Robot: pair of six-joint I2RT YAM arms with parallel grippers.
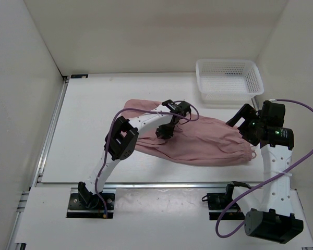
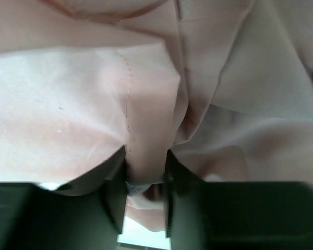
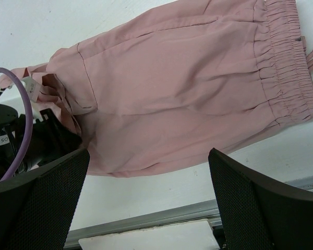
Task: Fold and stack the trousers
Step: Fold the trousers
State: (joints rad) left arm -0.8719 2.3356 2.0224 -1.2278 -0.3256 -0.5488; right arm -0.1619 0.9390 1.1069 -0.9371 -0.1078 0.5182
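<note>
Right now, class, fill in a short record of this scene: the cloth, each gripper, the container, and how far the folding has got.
cloth: pink trousers lying long across the table, waistband toward the right arm
left gripper: shut on a pinched fold of the trousers, near their middle
right gripper: open above the waistband end, holding nothing
container: white mesh basket, far right corner, apart from the trousers
progress: not folded into a compact bundle

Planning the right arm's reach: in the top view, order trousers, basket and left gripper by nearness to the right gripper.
1. trousers, just left of the right gripper.
2. basket, behind it.
3. left gripper, farther left.
</note>
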